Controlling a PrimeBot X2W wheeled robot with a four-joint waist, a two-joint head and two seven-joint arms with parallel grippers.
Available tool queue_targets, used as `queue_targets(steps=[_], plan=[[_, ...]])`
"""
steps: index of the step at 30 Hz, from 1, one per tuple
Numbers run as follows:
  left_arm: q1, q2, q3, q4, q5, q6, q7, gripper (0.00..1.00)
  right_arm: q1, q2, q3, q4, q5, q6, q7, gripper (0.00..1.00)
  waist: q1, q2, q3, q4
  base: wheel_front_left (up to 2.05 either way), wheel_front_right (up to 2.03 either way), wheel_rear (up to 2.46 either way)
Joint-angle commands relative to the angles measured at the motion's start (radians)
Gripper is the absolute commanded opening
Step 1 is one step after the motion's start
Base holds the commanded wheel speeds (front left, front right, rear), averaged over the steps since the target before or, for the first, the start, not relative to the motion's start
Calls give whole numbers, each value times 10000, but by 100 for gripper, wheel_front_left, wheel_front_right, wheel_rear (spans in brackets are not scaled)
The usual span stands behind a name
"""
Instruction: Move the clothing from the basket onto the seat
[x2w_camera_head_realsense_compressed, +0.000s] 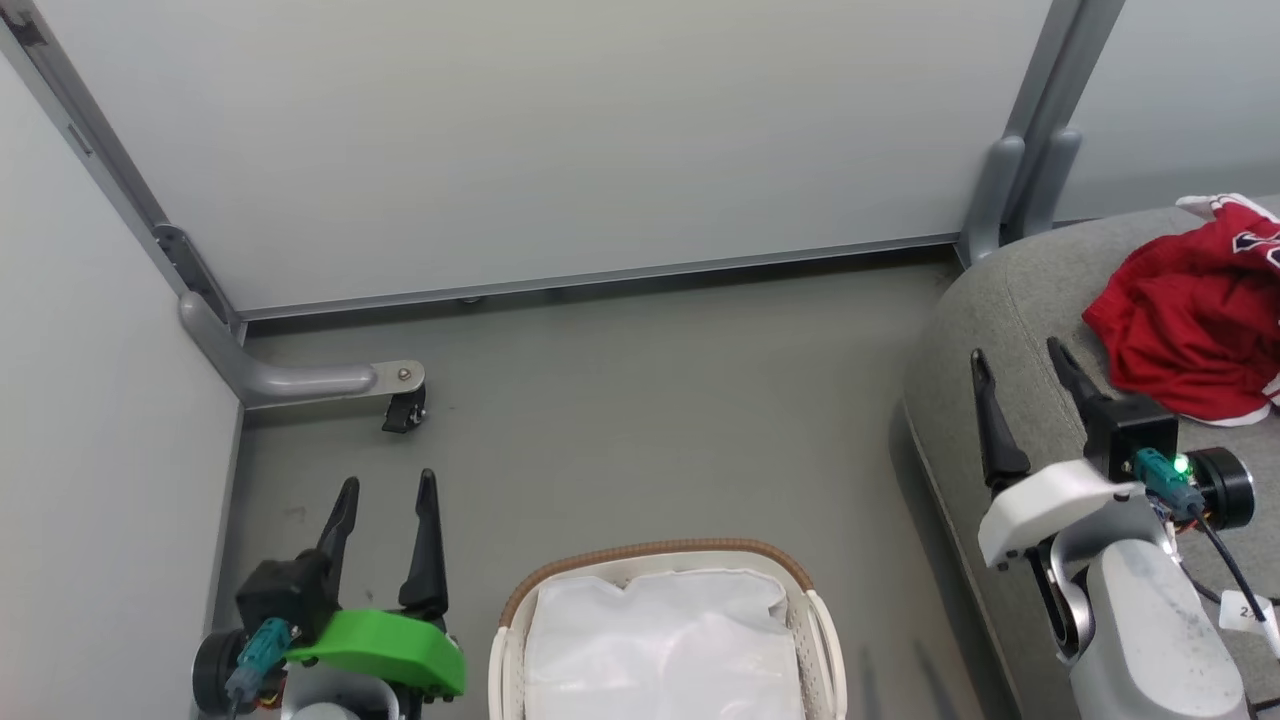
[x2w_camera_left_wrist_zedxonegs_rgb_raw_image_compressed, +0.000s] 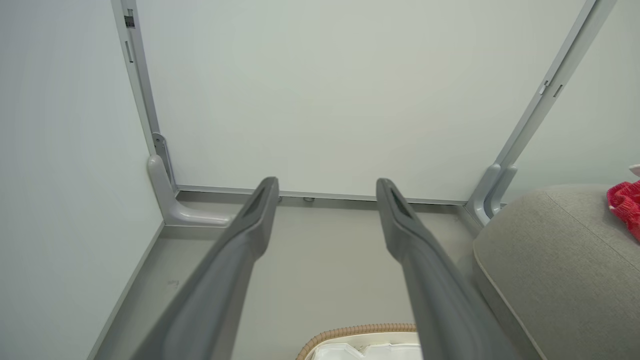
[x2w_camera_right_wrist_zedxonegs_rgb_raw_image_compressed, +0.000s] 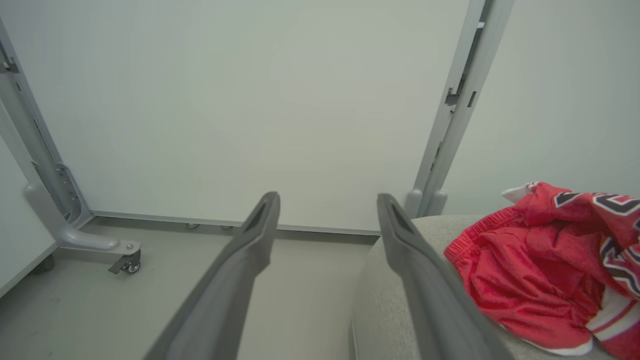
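Observation:
The red clothing (x2w_camera_head_realsense_compressed: 1195, 320) lies crumpled on the light-grey seat (x2w_camera_head_realsense_compressed: 1010, 330) at the right; it also appears as the clothing (x2w_camera_right_wrist_zedxonegs_rgb_raw_image_compressed: 540, 270) on the seat (x2w_camera_right_wrist_zedxonegs_rgb_raw_image_compressed: 390, 305) in the right wrist view. The white basket (x2w_camera_head_realsense_compressed: 660, 560) with its tan rim stands on the floor at the bottom centre, holding a white liner. My right gripper (x2w_camera_head_realsense_compressed: 1020, 365) is open over the seat's left edge, just left of the clothing, holding nothing. My left gripper (x2w_camera_head_realsense_compressed: 388, 490) is open above the floor, left of the basket, with nothing between its fingers.
Pale partition panels stand behind and to the left. A grey panel foot with a caster (x2w_camera_head_realsense_compressed: 405, 410) juts onto the floor at the left. Another panel post (x2w_camera_head_realsense_compressed: 1020, 180) stands behind the seat's corner. Grey floor lies between basket and wall.

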Motion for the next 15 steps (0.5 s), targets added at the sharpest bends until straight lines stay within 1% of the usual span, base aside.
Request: queue_targets(steps=[1, 6, 12, 15], plan=[[246, -26, 164, -9, 98, 57, -2, 100, 378, -55, 108, -119, 224, -14, -17, 100, 0, 0, -264, 255, 0, 0, 0], [871, -107, 668, -31, 145, -28, -2, 100, 1299, -47, 442, -582, 731, -13, -17, 100, 0, 0, -402, 338, 0, 0, 0], [1585, -175, 909, -172, 125, -135, -2, 100, 2326, -47, 959, -1211, 1222, -13, -17, 100, 0, 0, -514, 298, 0, 0, 0], [1854, -203, 931, -275, 166, -122, -2, 100, 2765, -45, 1041, -1497, 1379, -13, -17, 100, 0, 0, -537, 254, 0, 0, 0]])
